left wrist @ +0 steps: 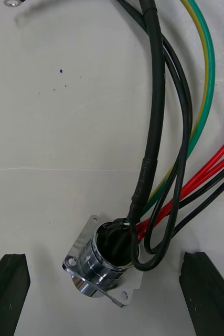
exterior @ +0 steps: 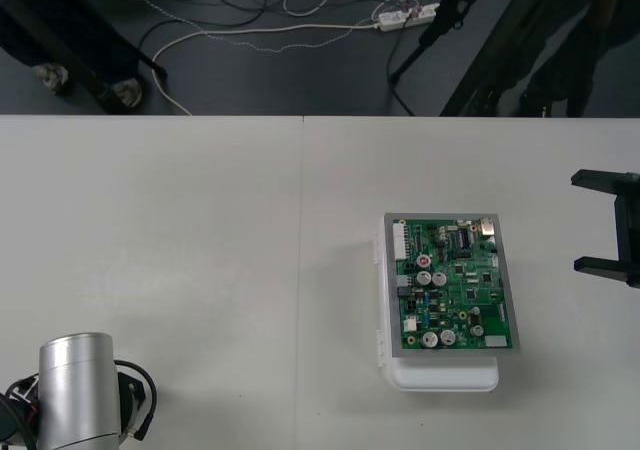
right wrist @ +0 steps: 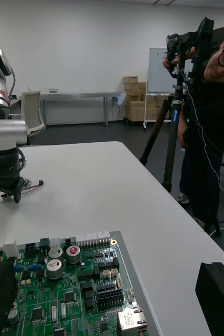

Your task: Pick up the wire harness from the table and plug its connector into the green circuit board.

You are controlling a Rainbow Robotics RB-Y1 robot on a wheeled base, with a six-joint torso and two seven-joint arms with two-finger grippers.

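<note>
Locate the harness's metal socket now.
In the left wrist view the metal socket lies on the table between the left claw's open fingers, at the table's near-left corner, far from the green circuit board.

plain light table (exterior: 200, 250) w/ a thin seam running far edge to near edge. white base (exterior: 445, 375) sat flat on the right half, carrying the green circuit board (exterior: 452, 285). wire harness (left wrist: 159, 157) lay loose on the tabletop near the left front corner, well apart from the base. its round metal socket (left wrist: 104, 260) rested on the surface, prob. tilted on its flange.
</note>
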